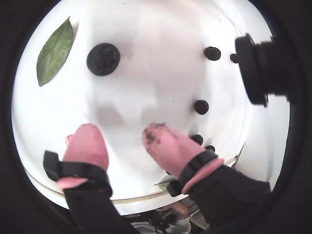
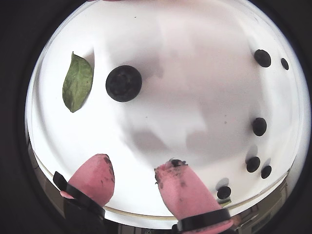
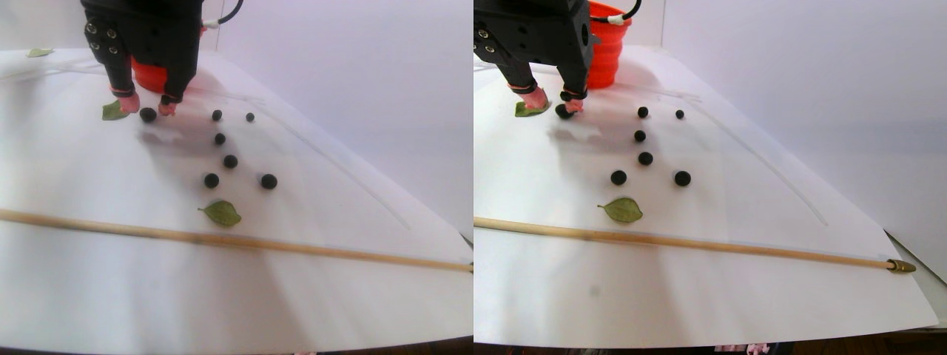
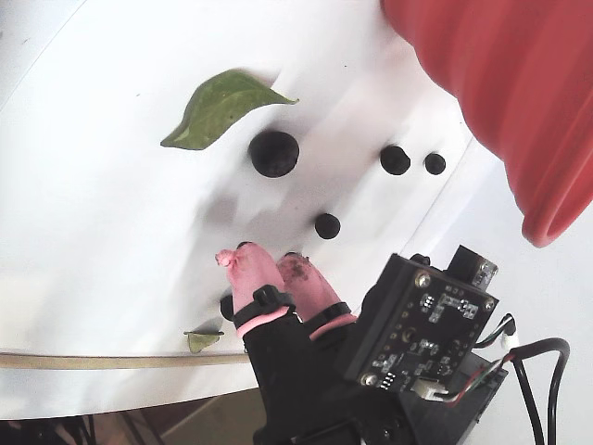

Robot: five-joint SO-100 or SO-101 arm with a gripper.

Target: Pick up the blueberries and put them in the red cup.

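Several blueberries (image 1: 103, 59) lie loose on the white sheet (image 1: 146, 58) in a wrist view, matte dark balls, one big one beside a green leaf (image 1: 54, 50), while the gripper (image 1: 121, 136) hovers with its pink fingertips parted and holding nothing. In the stereo pair view seven berries are out on the sheet and the ribbed red cup (image 3: 609, 44) stands behind the arm, so by my reading most of the task is left; the fixed view shows the cup's rolled rim (image 4: 547, 222) but not its inside

Seven blueberries (image 3: 148, 115) (two bigger), three leaves (image 3: 222, 213), one cup (image 3: 607, 44).
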